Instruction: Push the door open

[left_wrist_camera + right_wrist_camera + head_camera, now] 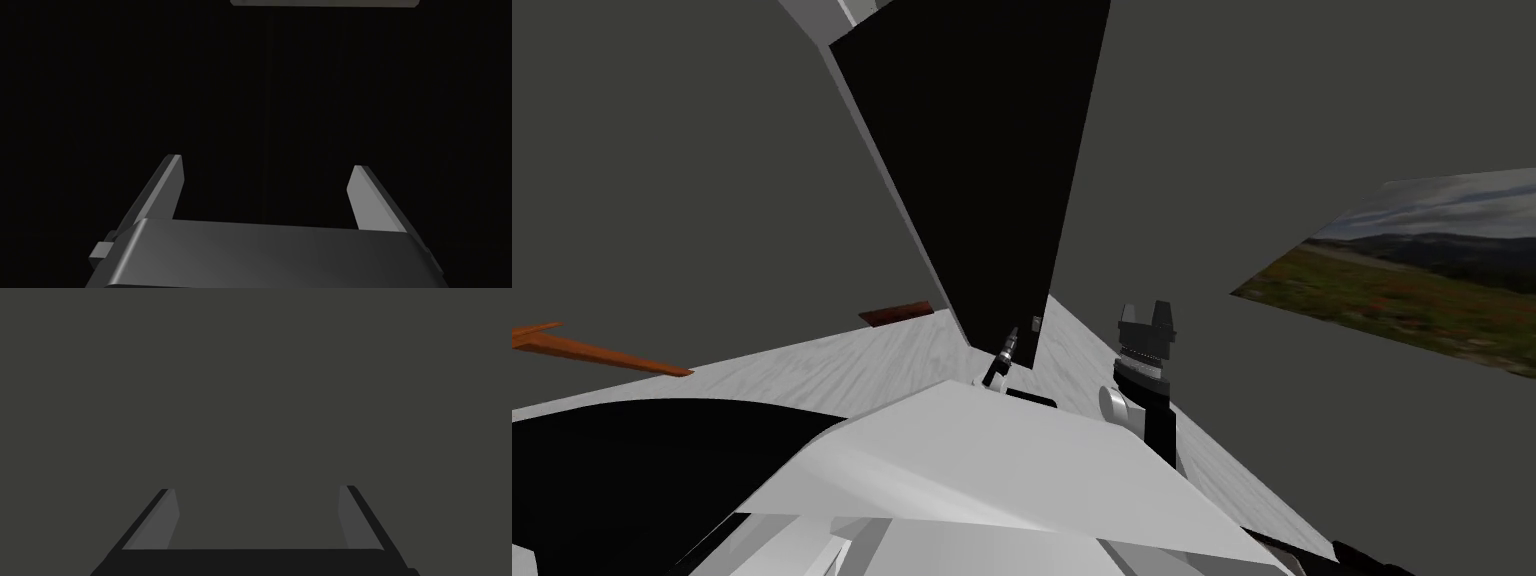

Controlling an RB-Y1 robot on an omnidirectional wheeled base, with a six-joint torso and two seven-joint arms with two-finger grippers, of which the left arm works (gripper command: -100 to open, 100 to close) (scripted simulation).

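Left wrist view: grey bar [324,3] cut off; left tool [267,162], right tool [257,488] spread.

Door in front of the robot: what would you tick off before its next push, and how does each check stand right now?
1. Left gripper pointed at the black door: ok.
2. Left fingers open and holding nothing: ok.
3. Fingertips touching the door: cannot tell.
4. Right gripper open, off to the side, facing the dark grey wall: ok.
5. Door ajar: cannot tell.
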